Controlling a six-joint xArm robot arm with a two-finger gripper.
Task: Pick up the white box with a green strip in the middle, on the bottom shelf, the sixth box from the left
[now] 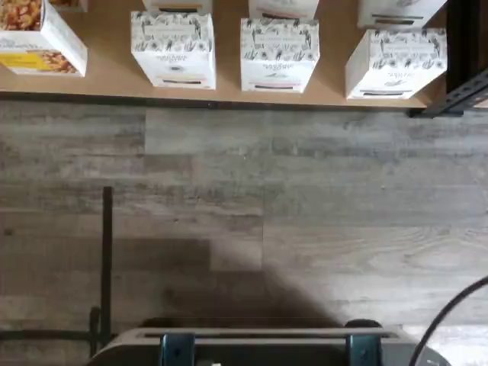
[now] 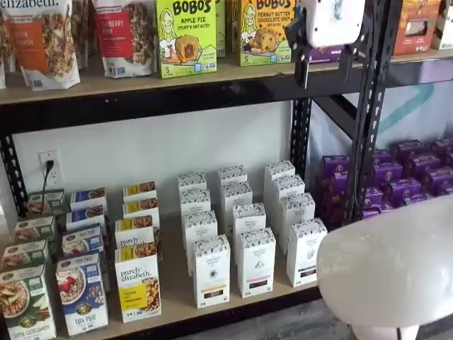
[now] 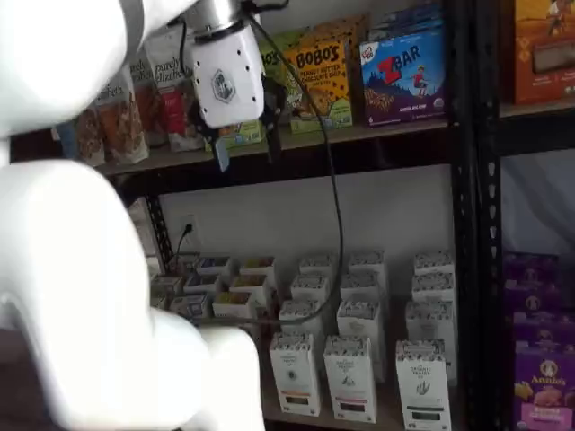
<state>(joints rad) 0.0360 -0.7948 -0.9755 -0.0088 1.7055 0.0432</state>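
The white box (image 2: 306, 251) stands at the right end of the front row on the bottom shelf (image 2: 175, 299), a dark strip low on its face. It also shows in a shelf view (image 3: 422, 386) and in the wrist view (image 1: 396, 65), by the black upright. Two near-identical white cartons (image 2: 211, 273) (image 2: 256, 262) stand to its left. My gripper (image 2: 325, 74) hangs high in front of the upper shelf, far above the white box. Its black fingers (image 2: 301, 67) stand apart with nothing between them: open. Its white body and fingers also show at my gripper (image 3: 247, 135).
Granola and cereal boxes (image 2: 138, 283) fill the left of the bottom shelf, purple boxes (image 2: 403, 184) the bay to the right. A black perforated upright (image 2: 368, 113) stands between. Snack boxes (image 2: 185, 35) line the upper shelf. The white arm (image 3: 81, 269) blocks much of a shelf view.
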